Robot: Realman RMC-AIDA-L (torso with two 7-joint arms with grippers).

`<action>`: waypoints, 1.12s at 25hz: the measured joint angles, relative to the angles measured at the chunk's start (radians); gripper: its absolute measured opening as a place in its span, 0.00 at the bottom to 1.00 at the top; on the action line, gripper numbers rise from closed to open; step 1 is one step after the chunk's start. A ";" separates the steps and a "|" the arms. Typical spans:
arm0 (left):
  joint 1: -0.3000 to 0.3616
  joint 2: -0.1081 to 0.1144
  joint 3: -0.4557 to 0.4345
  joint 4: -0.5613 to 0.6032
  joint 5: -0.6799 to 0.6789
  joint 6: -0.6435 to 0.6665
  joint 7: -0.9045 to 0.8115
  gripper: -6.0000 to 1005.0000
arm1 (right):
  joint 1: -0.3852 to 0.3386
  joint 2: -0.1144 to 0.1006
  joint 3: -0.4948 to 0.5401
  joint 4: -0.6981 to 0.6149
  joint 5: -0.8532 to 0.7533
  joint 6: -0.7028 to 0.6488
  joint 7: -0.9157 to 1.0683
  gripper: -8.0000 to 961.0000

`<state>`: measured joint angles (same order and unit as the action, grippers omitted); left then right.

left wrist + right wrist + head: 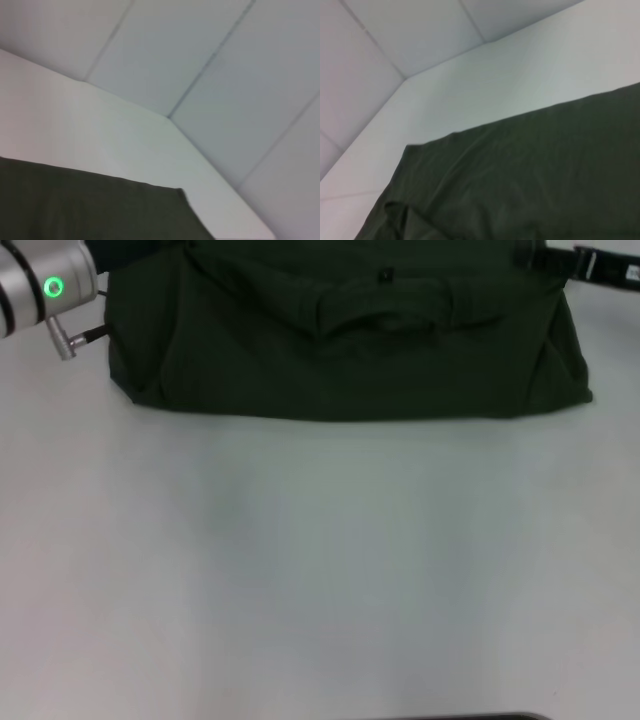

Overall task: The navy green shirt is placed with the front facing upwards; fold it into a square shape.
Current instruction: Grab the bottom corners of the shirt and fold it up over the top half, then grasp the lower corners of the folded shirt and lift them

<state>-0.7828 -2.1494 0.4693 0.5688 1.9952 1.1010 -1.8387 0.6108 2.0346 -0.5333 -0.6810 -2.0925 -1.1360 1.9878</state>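
The left arm's silver cylindrical wrist with a green ring light (45, 285) sits at the upper left of the head view, just beside the garment's left edge. Its gripper is out of frame, so whether it is released or clenched cannot be told. The right arm shows only as a black link with a white label (590, 264) at the upper right; its gripper state cannot be told either.

The dark olive-green cotton shirt (350, 340) lies folded into a wide band along the top of the frame, near edge straight, folds and creases across the middle. Its far portion is cut off.

The white table surface (320, 570) fills the rest. Pale wall panels (210, 60) stand behind the table in the wrist views.
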 joint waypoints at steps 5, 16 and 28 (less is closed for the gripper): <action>0.038 0.002 0.001 0.040 0.002 0.152 -0.003 0.91 | -0.063 -0.027 -0.002 -0.013 -0.004 -0.077 -0.012 0.81; 0.126 0.005 0.042 0.094 0.008 0.321 -0.016 0.91 | -0.136 -0.110 -0.004 -0.007 -0.057 -0.243 -0.011 0.76; 0.181 0.002 0.076 0.102 0.005 0.369 0.006 0.90 | -0.111 -0.095 -0.010 -0.006 -0.179 -0.217 0.009 0.71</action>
<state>-0.6020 -2.1473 0.5456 0.6703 2.0003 1.4697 -1.8329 0.5002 1.9392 -0.5435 -0.6867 -2.2714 -1.3527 1.9970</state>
